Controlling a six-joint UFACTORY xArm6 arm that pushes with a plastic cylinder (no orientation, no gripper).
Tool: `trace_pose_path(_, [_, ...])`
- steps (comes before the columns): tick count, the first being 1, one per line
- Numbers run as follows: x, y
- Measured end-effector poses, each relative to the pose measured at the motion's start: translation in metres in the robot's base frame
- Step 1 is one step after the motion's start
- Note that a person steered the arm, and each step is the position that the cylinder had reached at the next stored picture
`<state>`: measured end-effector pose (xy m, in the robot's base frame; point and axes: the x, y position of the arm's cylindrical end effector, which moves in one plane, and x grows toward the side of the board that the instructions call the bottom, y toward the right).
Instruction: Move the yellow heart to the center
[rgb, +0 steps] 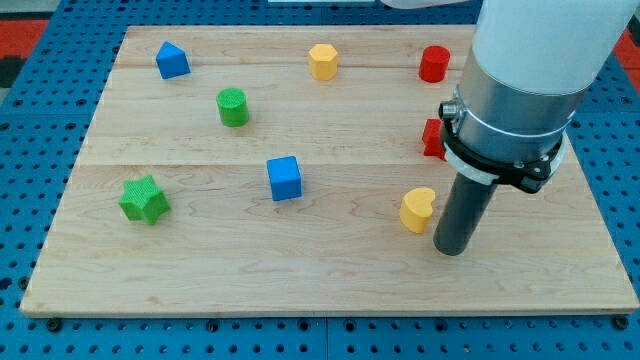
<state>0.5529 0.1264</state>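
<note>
The yellow heart (417, 210) lies on the wooden board (200, 270), right of the middle and toward the view's bottom. My tip (451, 250) rests on the board just to the right of and slightly below the heart, very close to it; I cannot tell if they touch. The arm's white and grey body fills the view's upper right and hides part of the board.
A blue cube (285, 178) sits near the middle. A green star (144, 199) is at the left, a green cylinder (233, 107) and a blue block (172, 60) at upper left. A yellow hexagon (322, 61) and a red cylinder (434, 63) are at the top. A red block (432, 137) is partly hidden by the arm.
</note>
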Motion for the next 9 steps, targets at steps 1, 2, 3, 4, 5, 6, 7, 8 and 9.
trace_pose_path(1, [0.0,0.005])
trace_pose_path(2, [0.0,0.006])
trace_pose_path(3, [-0.001,0.01])
trace_pose_path(4, [-0.022,0.003])
trace_pose_path(5, [-0.036,-0.025])
trace_pose_path(6, [-0.034,-0.048])
trace_pose_path(7, [-0.038,-0.086])
trace_pose_path(8, [-0.052,-0.109])
trace_pose_path(9, [-0.098,-0.102])
